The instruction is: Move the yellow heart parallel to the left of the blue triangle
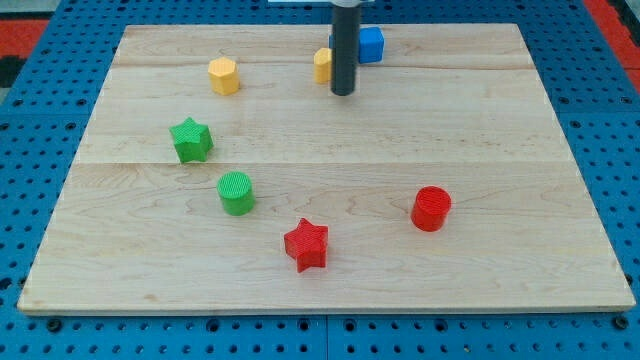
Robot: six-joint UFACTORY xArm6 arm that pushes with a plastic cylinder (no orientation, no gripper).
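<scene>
Touching: my tip point(343, 93) beside yellow block point(322, 64) | blue block point(371, 44) behind | jaws: none

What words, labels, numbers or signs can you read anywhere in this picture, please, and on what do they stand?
None: no text, number or sign shows on the wooden board, the perforated blue surface around it, the coloured blocks or the dark rod ending in my tip.

The rod point(344, 45) hid most of a yellow block point(322, 64), leaving its shape unclear. It also covered the blue block's point(372, 44) left part, and the view's top cut off the rod.
</scene>
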